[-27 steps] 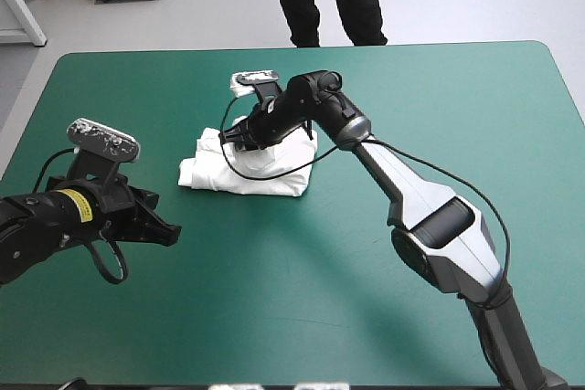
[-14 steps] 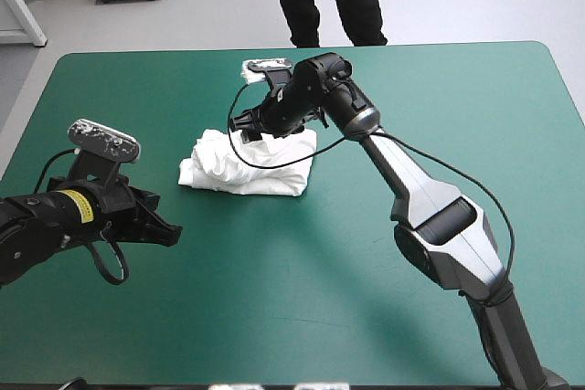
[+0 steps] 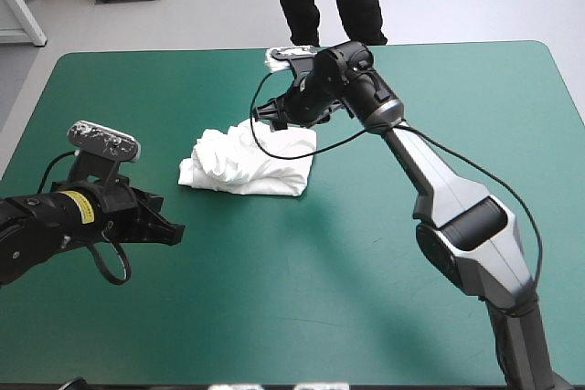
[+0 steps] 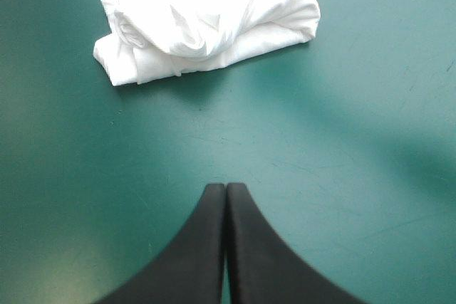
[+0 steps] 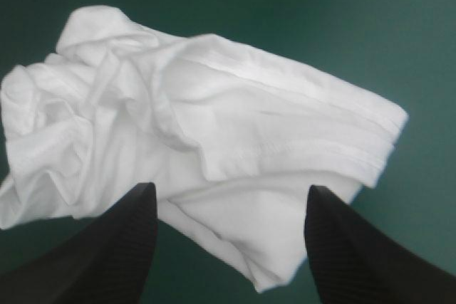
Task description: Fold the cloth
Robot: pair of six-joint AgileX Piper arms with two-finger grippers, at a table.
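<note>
- Lying on the teal-green cover (image 3: 366, 299), the T-shirt (image 3: 245, 163) is seen as a white, rumpled bundle in the far half of the table, a little left of the middle.
- One side of the bundle is folded fairly flat with a straight hemmed edge; the other side is bunched into loose creases, as is shown in the right wrist view (image 5: 192, 140).
- The right gripper (image 3: 271, 116) is held over the far edge of the T-shirt. Whether the cloth is touched cannot be told from the high view.
- In its own view the right gripper (image 5: 229, 189) is seen spread wide. Its black fingers (image 5: 121, 247) stand apart with the T-shirt under and ahead of them, and nothing is gripped.
- The left gripper (image 3: 172, 233) is kept high over bare cover near the table's left side, well apart from the T-shirt (image 4: 206, 23).
- Its fingers are pressed together in one pointed arch — the left gripper (image 4: 226, 189) is closed, and no cloth is held between them.
</note>
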